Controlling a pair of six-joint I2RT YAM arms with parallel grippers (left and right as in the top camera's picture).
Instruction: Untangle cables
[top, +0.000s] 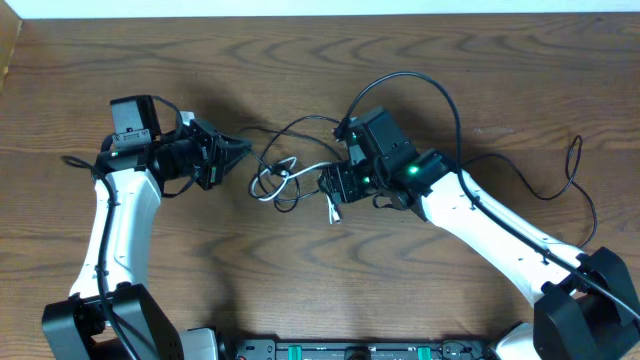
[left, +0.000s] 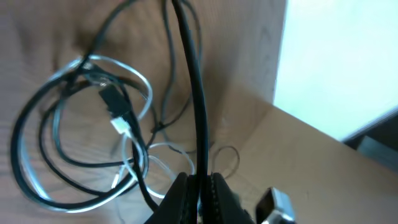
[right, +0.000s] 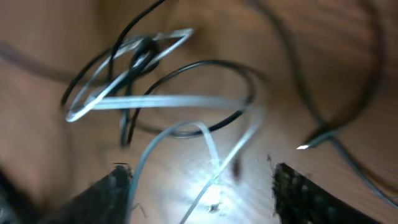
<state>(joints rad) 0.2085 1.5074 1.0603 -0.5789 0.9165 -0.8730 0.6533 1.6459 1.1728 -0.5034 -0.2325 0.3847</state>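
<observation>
my left gripper (left: 199, 194) is clenched on a black cable (left: 196, 106), pinched right at the tips, and the cord runs straight out from there towards the tangle (top: 281, 176). my right gripper (right: 200, 183) is released, fingers wide apart, with a strand of the white cable (right: 163, 101) loose in the air between them (nothing pinched there that i can see, though the view is blurred). the tangle sits mid-desk between my two grippers: black and white loops laid through one another, with a small plug (left: 117, 106) among them.

i judge these cords will handle light and limp. they have no stiffness to push with, so they only answer to pulling. a pull on one strand will likely drag the whole knot along unless another strand is pinned. the jackets look smooth, so a thin cord could slip through a loose pinch. the best hold for my right side, i think, is the white cable near what looks like its free end, just by my fingers, rather than mid-loop. an end can be drawn back out through the black loops. the plug is the likely snag.
</observation>
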